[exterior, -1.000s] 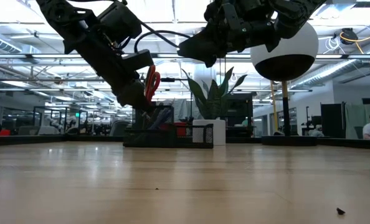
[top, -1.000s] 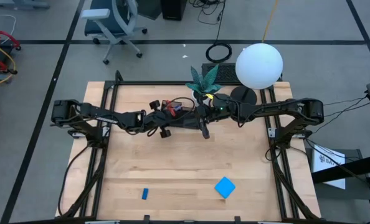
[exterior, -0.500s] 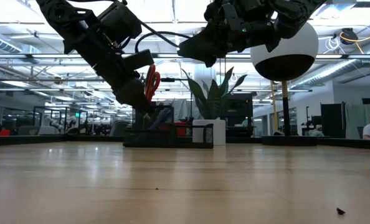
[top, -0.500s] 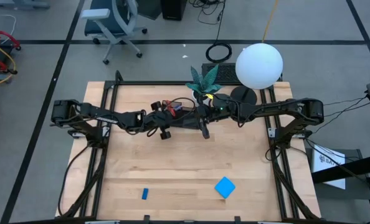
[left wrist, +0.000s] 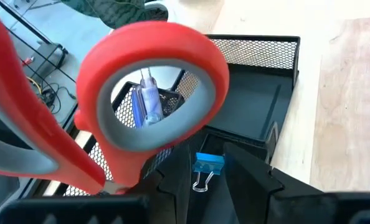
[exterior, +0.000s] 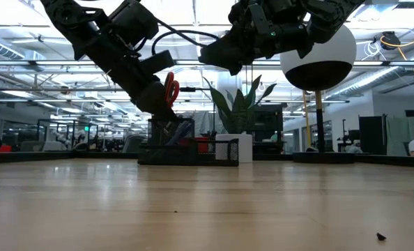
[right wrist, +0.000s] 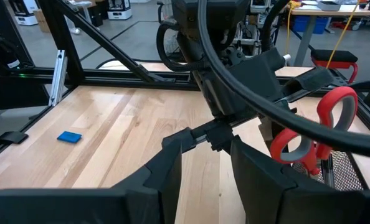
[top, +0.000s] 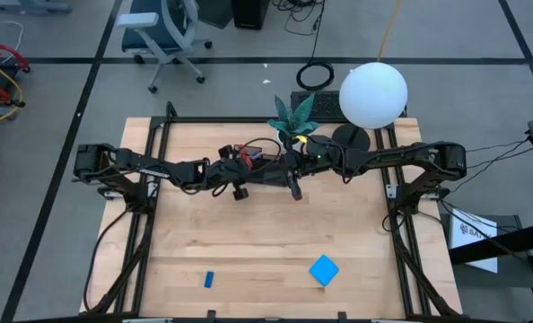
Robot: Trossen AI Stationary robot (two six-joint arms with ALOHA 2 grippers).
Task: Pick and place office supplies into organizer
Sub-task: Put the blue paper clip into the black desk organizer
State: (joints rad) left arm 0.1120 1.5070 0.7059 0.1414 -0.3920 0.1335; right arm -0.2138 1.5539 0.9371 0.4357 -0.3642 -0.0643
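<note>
My left gripper [exterior: 158, 104] is over the black organizer [exterior: 189, 150] at the table's far side and is part open with a blue clip between its fingertips, beside the red-handled scissors [exterior: 171, 90]. Their handles are up. Their blades [exterior: 181, 130] slant down into the organizer's taller section. Through one handle loop [left wrist: 154, 93] I see a pen [left wrist: 149, 102] standing in the organizer, and the blue clip [left wrist: 207, 165] is between my left gripper's fingertips. My right gripper [right wrist: 207, 155] hangs open and empty above the organizer's right end. The blue square pad [top: 324, 269] and the small blue eraser-like piece [top: 209, 279] lie flat near the front edge. My left gripper does not hold the scissors, which stand just beside its fingers. It comes slanting down from the table's left. The red loops stand beside the fingertips and leave the clip between them in plain view. The scissors are tilted, handles up, blade tips inside the organizer.
A plant in a white pot [exterior: 238, 148] stands right of the organizer. A lamp with a white globe [top: 373, 94] is at the far right corner. Bare wood lies between the organizer and the front edge.
My left gripper has tipped and rolled a little in place. The scissor handles have shifted slightly toward the plant, while the blades have stayed in the organizer.
</note>
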